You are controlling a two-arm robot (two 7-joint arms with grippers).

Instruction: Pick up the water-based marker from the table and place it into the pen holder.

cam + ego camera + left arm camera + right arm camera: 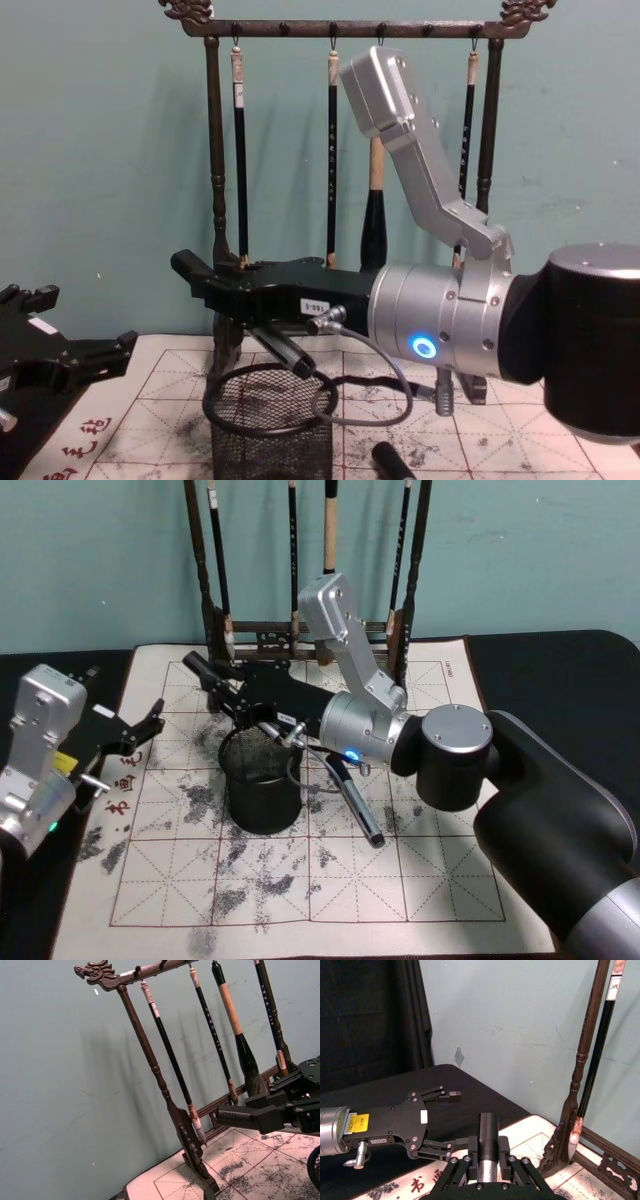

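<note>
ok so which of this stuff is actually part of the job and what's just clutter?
Job:
marker, clamped in the right gripper
mesh pen holder beneath it

Lying about:
brush rack with hanging brushes
ink-stained mat
dark pen lying on the mat
left gripper, open, parked at the mat's left edge

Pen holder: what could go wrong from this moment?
1. The right hand grips the marker at a clear slant, its lower end over the mouth of the pen holder. Released so, it may miss.
2. The brush rack stands close behind, and tilting the marker could knock it.
The left hand idles open at the mat edge.
</note>
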